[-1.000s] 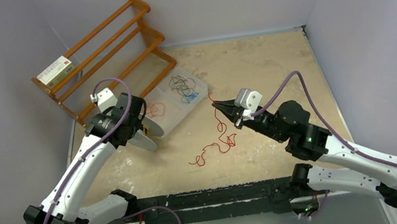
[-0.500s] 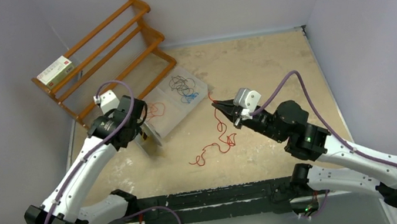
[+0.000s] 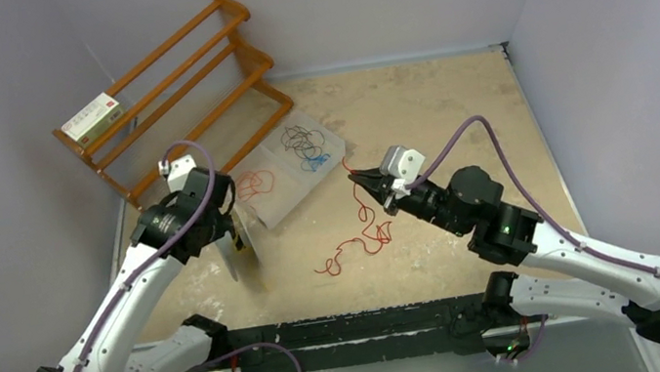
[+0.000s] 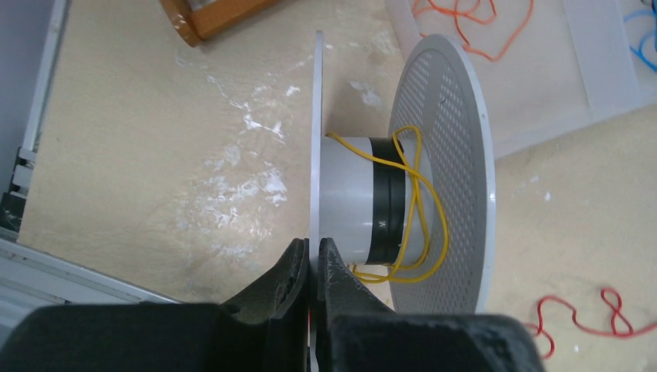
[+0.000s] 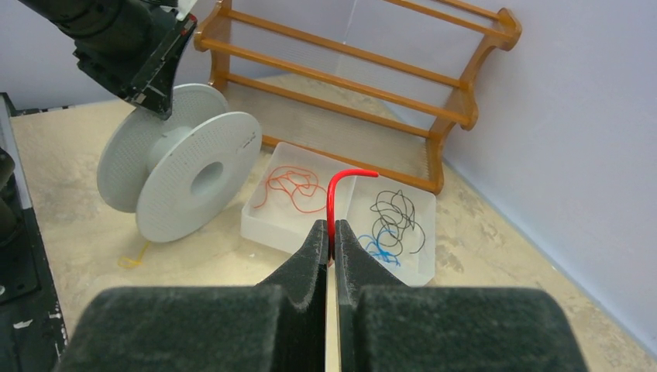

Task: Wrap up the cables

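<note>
A long red cable lies in loops mid-table, and one end rises into my right gripper. In the right wrist view that gripper is shut on the red cable, whose tip curls over above the fingertips. My left gripper is shut on the thin rim of a white spool's near flange. The spool stands on edge left of the red loops, with a yellow wire loose round its hub. Orange, black and blue cables lie in a tray.
The clear two-part tray sits behind the spool, against a wooden rack at the back left. A small box rests on the rack's top shelf. Walls close the table at the back and right.
My left gripper has shut on the spool's flange and drawn it a little nearer and leftward, now edge-on. The right gripper has edged slightly left, still holding the red cable.
</note>
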{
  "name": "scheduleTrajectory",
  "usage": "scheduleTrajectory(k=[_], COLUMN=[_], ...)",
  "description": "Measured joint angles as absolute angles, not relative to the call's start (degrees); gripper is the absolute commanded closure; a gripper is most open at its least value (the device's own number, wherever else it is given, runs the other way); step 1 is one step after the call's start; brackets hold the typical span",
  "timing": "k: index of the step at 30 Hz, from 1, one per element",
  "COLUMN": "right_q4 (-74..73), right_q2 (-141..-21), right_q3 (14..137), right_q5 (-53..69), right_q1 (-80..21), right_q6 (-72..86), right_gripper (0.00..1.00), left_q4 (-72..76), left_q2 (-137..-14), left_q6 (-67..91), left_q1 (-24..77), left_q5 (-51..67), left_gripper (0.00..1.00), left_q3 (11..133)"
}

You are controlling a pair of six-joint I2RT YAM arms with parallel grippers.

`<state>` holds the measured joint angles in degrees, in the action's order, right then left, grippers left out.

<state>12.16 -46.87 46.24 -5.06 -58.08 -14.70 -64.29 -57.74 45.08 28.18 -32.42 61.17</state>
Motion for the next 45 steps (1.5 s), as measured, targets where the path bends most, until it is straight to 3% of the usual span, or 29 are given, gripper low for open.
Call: scheduleTrajectory(k=[12, 17, 27, 36, 40, 45], right_q4=[1.1, -7.8, -14.2, -17.2, -16.0, -16.3], right_q2=[-42.0, -37.3, -34.9, -41.0, -40.9, -40.8], right_q3=[48.2, 55.7, 67.8, 81.9, 80.9, 70.7], right_q5=[-9.6, -16.0, -27.2, -36.0, -35.5, -31.1], right_q1=[-58.1, -58.1, -58.1, -58.1, -58.1, -58.1], right_q6=[-13.8, -13.6, -15.8, -24.9, -28.2, -30.0], right_gripper=[1.0, 1.0, 1.0, 1.0, 1.0, 1.0], left_q4=[-64.2, -61.1, -59.1, -53.7, -51.2, -48.6], left_q2=[-51.9, -53.7, -60.1, -73.0, -79.4, -82.6], left_q6=[34.0, 29.5, 24.6, 18.7, 14.5, 8.4], left_q1=[28.2, 30.2, 38.6, 48.6, 51.9, 53.7], left_q5=[-11.2, -3.0, 1.3, -1.7, -3.0, -3.2], left_gripper=[1.0, 1.0, 1.0, 1.0, 1.0, 1.0], left_q3=[61.2, 61.3, 64.7, 75.4, 78.8, 78.8])
